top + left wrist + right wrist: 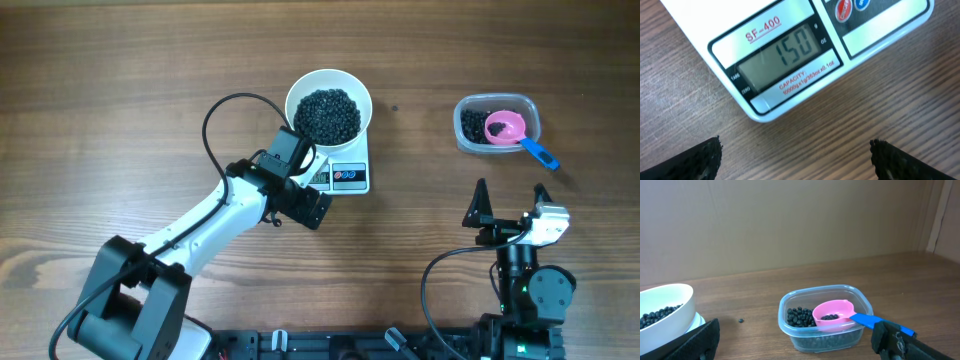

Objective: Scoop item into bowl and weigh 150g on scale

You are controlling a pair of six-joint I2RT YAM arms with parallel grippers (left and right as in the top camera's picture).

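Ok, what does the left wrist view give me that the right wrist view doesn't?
Only the left wrist: the scale seen from the front, its display reading 150, with a red and a blue button beside it. Only the right wrist: the white bowl holding black beans, the clear tub with more beans and a pink scoop resting in it, and one stray bean on the table. Both: wooden table and, at the bottom corners, that arm's own jaws standing open, holding nothing.

Lab-style test bench: wooden table (100, 80), plain brown backdrop (790, 220)
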